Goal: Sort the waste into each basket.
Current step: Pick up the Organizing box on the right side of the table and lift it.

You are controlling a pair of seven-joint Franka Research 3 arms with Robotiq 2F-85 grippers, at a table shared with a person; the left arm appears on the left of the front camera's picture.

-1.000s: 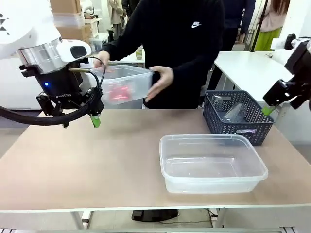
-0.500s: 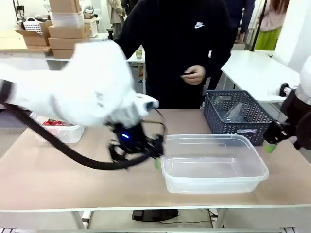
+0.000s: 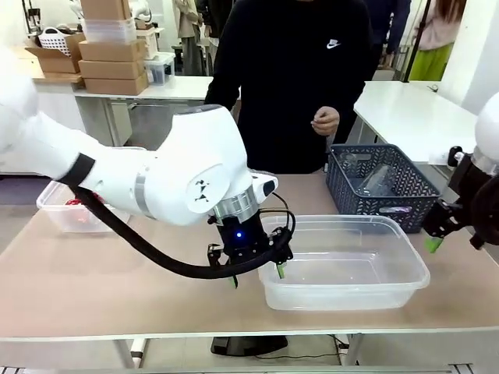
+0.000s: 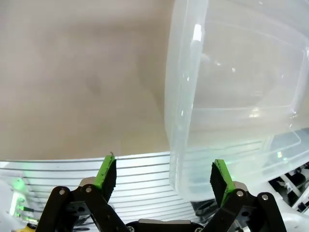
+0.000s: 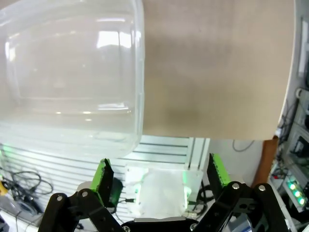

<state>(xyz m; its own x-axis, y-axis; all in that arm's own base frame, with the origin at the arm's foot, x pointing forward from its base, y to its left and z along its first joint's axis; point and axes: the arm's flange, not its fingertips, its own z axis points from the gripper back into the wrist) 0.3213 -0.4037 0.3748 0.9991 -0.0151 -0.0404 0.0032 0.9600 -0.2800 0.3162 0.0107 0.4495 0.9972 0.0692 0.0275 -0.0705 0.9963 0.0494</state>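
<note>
Swinging across from the left side over the last second, the left arm (image 3: 179, 183) is now reaching past the middle of the bench (image 3: 140, 273). Its left fingers (image 3: 279, 270) are hanging at the near left corner of the empty tub (image 3: 343, 261). Meanwhile the second tub (image 3: 58, 204), which the person (image 3: 288, 70) was holding in the air a second ago, is now sitting at the far left of the bench. Red cans (image 3: 72, 206) are showing through its wall, and it is lying well apart from the empty tub. The person's hand (image 3: 326, 121) is hovering at chest height, touching nothing.

The left fingers are standing wide apart and gripping nothing. In the left wrist view, one of the left fingers (image 4: 107, 171) is hanging over bare bench (image 4: 72, 72) and the other is hanging over the empty tub (image 4: 231, 96), so the tub's rim is running between them.

The right fingers (image 3: 433, 244) are hanging off the right end of the empty tub, just beside the blue basket (image 3: 390, 204), and they are also spread apart with nothing between them. In the right wrist view, the right fingers (image 5: 103, 176) are pointing down past the bench edge, with a rounded corner of the empty tub (image 5: 67, 72) lying ahead to one side.

The blue basket is sitting at the far right of the bench, behind the empty tub, and what looks like a clear bottle (image 3: 374, 181) is lying inside it.
</note>
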